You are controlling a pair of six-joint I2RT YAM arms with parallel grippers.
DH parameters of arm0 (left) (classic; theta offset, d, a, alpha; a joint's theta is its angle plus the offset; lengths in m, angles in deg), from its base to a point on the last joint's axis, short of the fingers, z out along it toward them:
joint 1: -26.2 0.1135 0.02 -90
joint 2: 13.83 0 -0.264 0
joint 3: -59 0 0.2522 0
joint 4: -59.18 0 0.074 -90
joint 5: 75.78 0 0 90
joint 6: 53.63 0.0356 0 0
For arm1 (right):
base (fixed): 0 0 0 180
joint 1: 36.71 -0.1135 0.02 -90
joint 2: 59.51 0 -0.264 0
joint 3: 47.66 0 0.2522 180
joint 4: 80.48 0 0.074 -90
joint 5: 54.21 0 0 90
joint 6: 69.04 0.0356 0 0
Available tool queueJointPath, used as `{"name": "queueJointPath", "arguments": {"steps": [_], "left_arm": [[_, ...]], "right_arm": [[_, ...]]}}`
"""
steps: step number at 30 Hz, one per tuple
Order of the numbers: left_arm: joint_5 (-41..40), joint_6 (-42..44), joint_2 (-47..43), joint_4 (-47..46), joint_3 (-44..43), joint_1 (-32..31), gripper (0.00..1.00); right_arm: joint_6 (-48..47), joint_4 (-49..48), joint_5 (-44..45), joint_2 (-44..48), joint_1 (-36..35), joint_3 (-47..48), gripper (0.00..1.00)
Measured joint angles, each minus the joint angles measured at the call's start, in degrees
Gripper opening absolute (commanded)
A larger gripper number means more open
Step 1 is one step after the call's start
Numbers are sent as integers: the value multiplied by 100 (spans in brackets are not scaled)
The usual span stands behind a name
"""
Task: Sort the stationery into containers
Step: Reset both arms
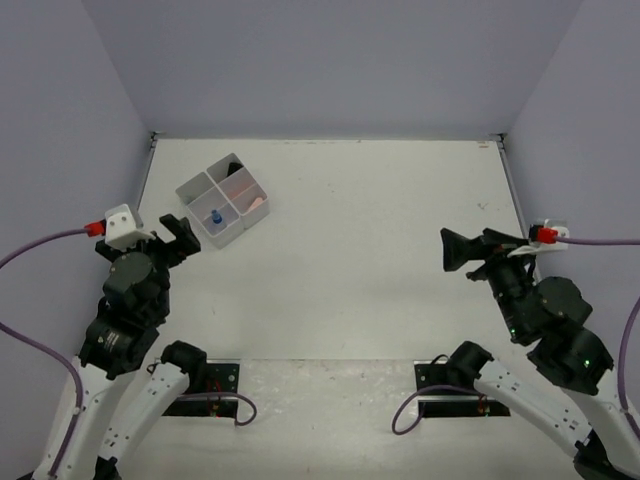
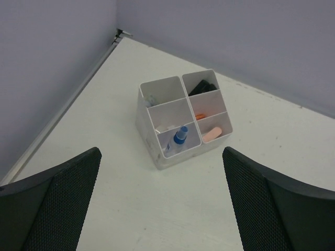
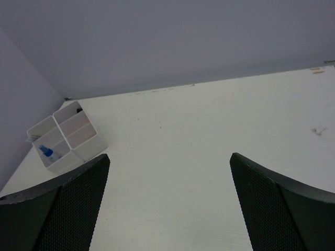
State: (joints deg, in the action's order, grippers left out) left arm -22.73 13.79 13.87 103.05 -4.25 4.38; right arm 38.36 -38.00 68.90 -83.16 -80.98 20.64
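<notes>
The white six-compartment tray (image 1: 191,199) stands at the far left of the table. Stationery lies in it: a blue-capped bottle (image 2: 180,135) in the near compartment, a peach highlighter (image 2: 212,134), an orange piece (image 2: 199,116) and a black item (image 2: 202,87). My left gripper (image 1: 180,232) hangs open and empty, raised and short of the tray (image 2: 150,133). Over the right side my right gripper (image 1: 452,250) is open and empty too, far from the tray (image 3: 86,150). No loose stationery shows on the table.
Grey walls close the table at the back and both sides, with a raised rim (image 1: 138,200) along the left edge close to the tray. Purple cables (image 1: 40,245) loop off both wrists. Both arm bases (image 1: 190,385) sit at the near edge.
</notes>
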Motion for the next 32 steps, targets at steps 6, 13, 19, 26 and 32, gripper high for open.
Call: {"name": "queueJointPath", "arguments": {"steps": [6,13,19,26,32], "left_arm": [[370,391,-1117,346,430,0,100],[645,474,-1665,384,428,0,100],[685,481,-1727,389,430,0,100],[716,481,-1707,388,439,0,100],[721,481,-1706,388,441,0,100]], "right_arm": [[-41,733,360,1103,2,-344,99],[-2,1066,581,1979,3,-526,99],[70,1127,677,1938,4,-528,99],[163,1169,796,1462,4,-540,99],[215,1169,878,1347,4,-667,99]]}}
